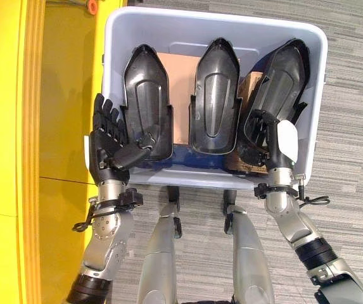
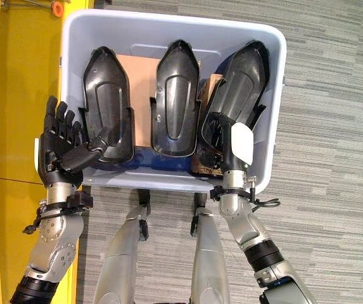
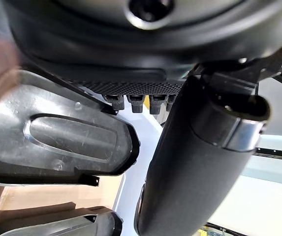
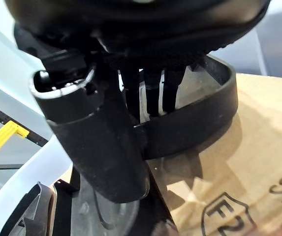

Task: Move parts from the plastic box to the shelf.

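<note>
Three black moulded parts lie flat in the plastic box (image 1: 308, 76), side by side across the upper half of the frame, with cardboard (image 1: 180, 82) packed behind and between them. The right part (image 1: 282, 82) points toward the upper right, and the right hand (image 1: 267, 136) is on its lower end: in the right wrist view the fingers (image 4: 153, 91) hook down over the part's curved rim with the thumb (image 4: 96, 142) on the near side, so that hand is closing on it. The left part (image 1: 144, 95) lies at centre left, and the left hand (image 1: 108, 142) sits beside it with fingers straight and spread up along the box's left wall, thumb (image 1: 130, 155) laid across toward the part's lower edge (touching or just short of it, I can't say).

Now the risks. The right grip is low on a long, angled piece, so a lift could swing its top against the box rim or knock the middle part (image 1: 214, 92). The rim hold looks shallow, and a slip would drop it back in. On the left, a bare thumb contact won't carry anything. The yellow shelf (image 1: 16, 126) fills the left edge, close to that arm.
</note>
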{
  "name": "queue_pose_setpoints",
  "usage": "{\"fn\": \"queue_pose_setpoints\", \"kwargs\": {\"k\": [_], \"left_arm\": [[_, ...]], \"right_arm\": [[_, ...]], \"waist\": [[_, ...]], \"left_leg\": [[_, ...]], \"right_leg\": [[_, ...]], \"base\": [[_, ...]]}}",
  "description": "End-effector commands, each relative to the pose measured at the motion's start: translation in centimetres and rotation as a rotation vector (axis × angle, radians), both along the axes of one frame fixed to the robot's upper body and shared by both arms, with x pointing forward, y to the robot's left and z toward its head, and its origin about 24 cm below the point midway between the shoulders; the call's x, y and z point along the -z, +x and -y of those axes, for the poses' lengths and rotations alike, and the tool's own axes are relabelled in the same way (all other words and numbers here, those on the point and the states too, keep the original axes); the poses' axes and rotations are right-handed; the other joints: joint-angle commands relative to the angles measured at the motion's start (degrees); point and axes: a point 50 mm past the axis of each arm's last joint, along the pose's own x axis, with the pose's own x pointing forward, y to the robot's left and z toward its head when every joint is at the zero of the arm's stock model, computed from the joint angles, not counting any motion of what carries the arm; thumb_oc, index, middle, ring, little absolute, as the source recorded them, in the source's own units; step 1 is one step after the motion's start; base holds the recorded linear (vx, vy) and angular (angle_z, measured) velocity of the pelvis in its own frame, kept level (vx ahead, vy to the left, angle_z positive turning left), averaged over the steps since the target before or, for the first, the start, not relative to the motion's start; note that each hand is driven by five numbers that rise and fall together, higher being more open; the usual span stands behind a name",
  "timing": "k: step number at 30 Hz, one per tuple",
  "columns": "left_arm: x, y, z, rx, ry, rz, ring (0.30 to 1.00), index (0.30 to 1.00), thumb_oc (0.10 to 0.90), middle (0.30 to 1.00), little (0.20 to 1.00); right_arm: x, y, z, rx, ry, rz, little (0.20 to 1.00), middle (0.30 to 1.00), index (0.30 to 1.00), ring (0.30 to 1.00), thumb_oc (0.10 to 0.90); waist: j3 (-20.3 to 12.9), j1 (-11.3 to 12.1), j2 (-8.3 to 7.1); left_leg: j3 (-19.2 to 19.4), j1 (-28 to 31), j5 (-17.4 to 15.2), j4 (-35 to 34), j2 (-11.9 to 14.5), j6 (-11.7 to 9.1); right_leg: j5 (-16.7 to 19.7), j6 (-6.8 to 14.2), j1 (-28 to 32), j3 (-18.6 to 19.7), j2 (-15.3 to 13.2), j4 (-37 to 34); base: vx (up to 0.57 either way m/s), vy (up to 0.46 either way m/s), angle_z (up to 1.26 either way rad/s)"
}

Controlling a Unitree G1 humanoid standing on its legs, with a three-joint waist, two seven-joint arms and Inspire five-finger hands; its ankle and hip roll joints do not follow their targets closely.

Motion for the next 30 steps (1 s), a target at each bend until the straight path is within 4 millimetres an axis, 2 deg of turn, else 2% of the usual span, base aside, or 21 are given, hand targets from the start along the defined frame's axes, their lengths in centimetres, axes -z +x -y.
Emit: {"fn": "queue_pose_setpoints", "kwargs": {"k": [1,2,3,4,5,16,26,27,30], "left_arm": [[-4.8,-1.4,0.3,0.017,0.012,0.279,1.0,1.0,0.9,1.0,1.0],[-4.7,-1.4,0.3,0.017,0.012,0.279,1.0,1.0,0.9,1.0,1.0],[-4.8,-1.4,0.4,0.021,0.012,0.28,1.0,1.0,0.9,1.0,1.0],[-4.8,-1.4,0.4,0.021,0.013,0.28,1.0,1.0,0.9,1.0,1.0],[-4.8,-1.4,0.4,0.021,0.013,0.279,1.0,1.0,0.9,1.0,1.0],[-4.4,-1.2,0.6,0.034,0.027,0.252,1.0,1.0,0.9,1.0,1.0],[-3.2,-1.0,0.1,0.034,0.054,0.192,1.0,1.0,0.9,1.0,1.0],[-2.6,-1.0,-0.3,0.031,0.069,0.161,1.0,1.0,0.9,1.0,1.0],[-2.2,-1.0,-0.5,0.028,0.067,0.141,1.0,1.0,0.9,1.0,1.0]], "right_arm": [[1.4,-0.2,0.0,-0.051,-0.037,-0.105,0.3,0.3,0.3,0.3,0.4],[1.4,-0.2,0.0,-0.051,-0.037,-0.105,0.3,0.3,0.3,0.3,0.4],[1.4,-0.3,0.0,-0.055,-0.045,-0.102,0.3,0.3,0.3,0.3,0.4],[1.4,-0.3,0.0,-0.057,-0.045,-0.102,0.3,0.3,0.3,0.3,0.4],[1.3,-0.5,0.0,-0.063,-0.043,-0.1,0.3,0.3,0.3,0.3,0.4],[0.8,-1.6,0.6,-0.092,-0.037,-0.071,0.3,0.3,0.3,0.3,0.4],[-2.0,-2.5,1.5,-0.105,-0.031,0.053,0.3,0.3,0.3,0.3,0.4],[-3.1,-2.9,1.7,-0.114,-0.026,0.098,0.3,0.3,0.3,0.3,0.4],[-3.8,-3.2,1.9,-0.128,-0.019,0.128,0.3,0.3,0.3,0.3,0.4]], "waist": [[-0.81,0.23,2.59],[-0.77,0.2,2.58],[-0.77,0.2,2.46],[-0.81,0.19,2.41],[-0.77,0.06,2.3],[-1.82,-0.04,0.84],[-4.15,0.21,-0.33],[-5.55,0.18,-0.47],[-6.46,0.21,-0.49]], "left_leg": [[2.61,1.85,-8.92,4.28,1.87,-0.77],[2.99,1.15,-7.48,4.1,1.91,-0.41],[2.97,1.62,-7.47,3.94,1.91,-0.45],[2.59,2.58,-8.89,4.05,1.84,-0.79],[2.93,2.14,-7.42,3.91,1.91,-0.41],[2.4,8.0,-7.39,2.16,2.46,-0.71],[2.07,16.19,-6.79,-1.55,3.5,-1.42],[2.02,18.81,-6.15,-3.65,3.76,-1.63],[1.91,20.78,-5.5,-5.33,3.71,-1.77]], "right_leg": [[-1.76,1.73,5.93,1.11,-0.69,-5.19],[-0.55,1.45,5.27,0.89,-0.74,-5.44],[-0.57,1.44,5.69,0.79,-0.7,-5.5],[-1.74,1.73,6.53,1.04,-0.64,-5.27],[-0.51,1.44,6.16,0.83,-0.67,-5.49],[-0.95,1.52,12.08,0.19,-0.33,-6.84],[-1.07,1.77,19.88,-0.29,0.03,-10.42],[-0.91,1.98,22.23,-0.54,0.12,-12.26],[-0.63,2.04,23.95,-0.74,0.29,-13.84]], "base": [[-0.07,0.002,-0.01],[-0.08,-0.001,0.0],[0.0,0.0,0.0],[0.0,0.0,0.0],[0.0,0.0,0.0],[-0.01,0.0,0.0],[0.03,-0.027,0.0],[0.05,-0.04,0.02],[0.05,-0.037,-0.02]]}}
